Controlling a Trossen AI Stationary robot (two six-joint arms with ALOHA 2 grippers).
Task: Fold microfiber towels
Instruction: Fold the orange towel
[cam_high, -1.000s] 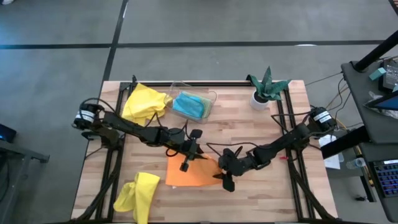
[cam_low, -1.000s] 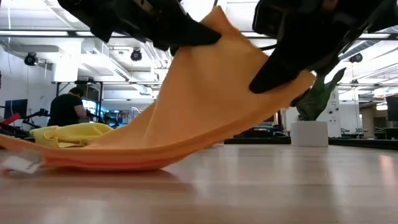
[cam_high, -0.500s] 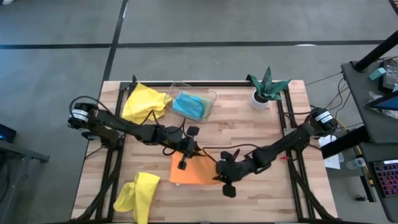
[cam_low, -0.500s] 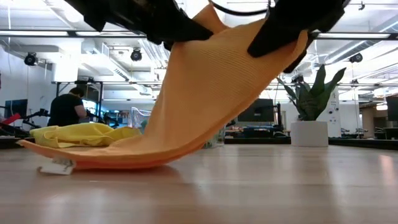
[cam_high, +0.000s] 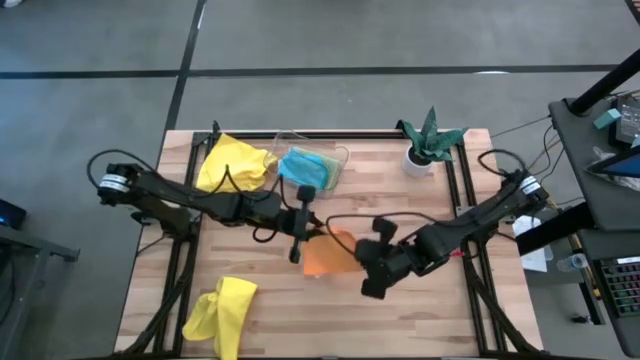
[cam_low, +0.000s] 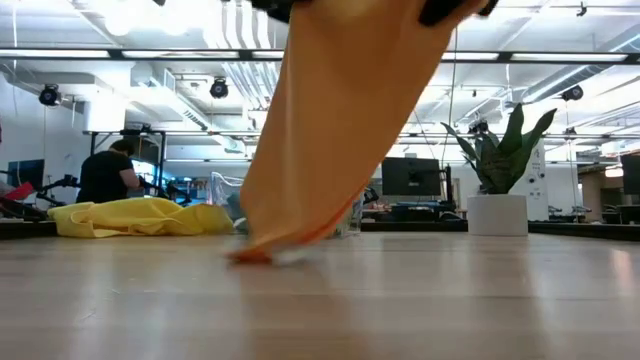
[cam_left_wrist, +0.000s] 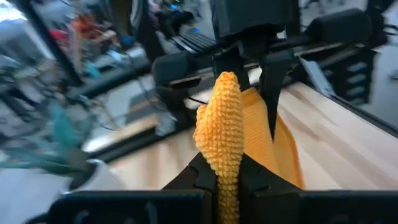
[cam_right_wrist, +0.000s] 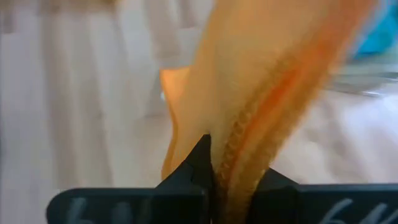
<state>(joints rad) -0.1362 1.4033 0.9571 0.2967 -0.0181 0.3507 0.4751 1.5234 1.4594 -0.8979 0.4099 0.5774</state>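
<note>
The orange towel (cam_high: 335, 258) hangs between my two grippers over the middle of the table. In the low view it (cam_low: 330, 130) drapes down as a narrowing sheet, and only its lowest corner (cam_low: 262, 253) rests on the wood. My left gripper (cam_high: 303, 242) is shut on the towel's left upper part, my right gripper (cam_high: 358, 255) on its right upper part. Both stand well above the table, mostly cut off at the top of the low view. My left gripper pinches a bunched upper edge of the orange towel (cam_left_wrist: 227, 158) between its two fingers, coming nearly level from the table's left. The cloth stands up past the fingers and falls away beyond them. My right gripper pinches the towel's other upper edge (cam_right_wrist: 239, 171) between its two fingers, slanting down from the table's right. The hemmed border runs through the jaws; the cloth hangs below, its low corner on the table.
A yellow towel (cam_high: 232, 165) lies crumpled at the far left, next to a clear tray (cam_high: 340, 155) holding a turquoise towel (cam_high: 305, 170). Another yellow towel (cam_high: 222, 310) lies at the near left. A potted plant (cam_high: 428, 140) stands far right. A person (cam_low: 105, 175) is in the room behind.
Both grippers have gone up with the orange towel, the right one farther. The towel, which lay with its near part spread on the table, has been drawn up. It now hangs almost clear, with only one low corner dragged in and left touching the wood.
</note>
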